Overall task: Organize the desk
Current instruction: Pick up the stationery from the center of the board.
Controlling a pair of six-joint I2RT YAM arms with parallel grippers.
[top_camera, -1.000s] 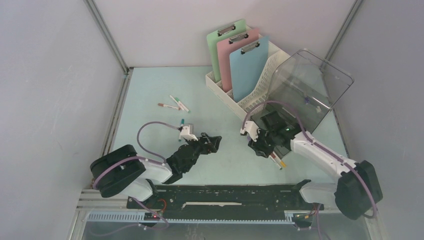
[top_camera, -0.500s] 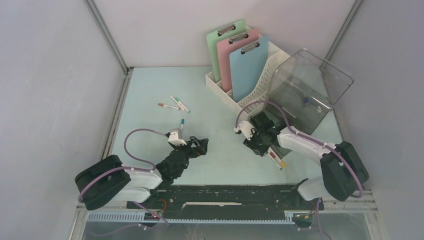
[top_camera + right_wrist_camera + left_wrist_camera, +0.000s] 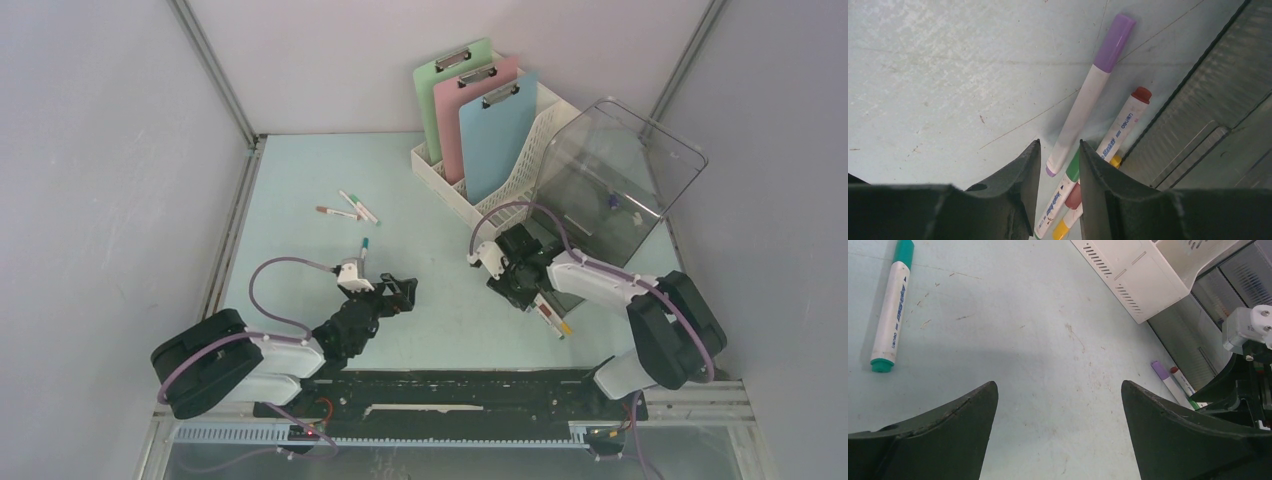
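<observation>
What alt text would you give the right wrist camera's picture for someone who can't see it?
Two dark fingers, slightly apart, hang over a purple-capped white marker, a red-capped white marker and others partly hidden, all lying on the pale mint-blue desk. A smoky clear plastic bin edges the right.

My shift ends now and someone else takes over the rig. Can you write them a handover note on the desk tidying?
Left gripper: open, empty, above the pale mint-blue desk.
Right gripper: jaws narrowed over one end of a cluster of white markers beside the smoky clear plastic bin; whether it grips one is unclear.
Done: green, pink and blue clipboards stand in the white slotted file rack.
Left: that cluster, a green-capped white marker near the left gripper, and three more markers farther back on the desk.
</observation>
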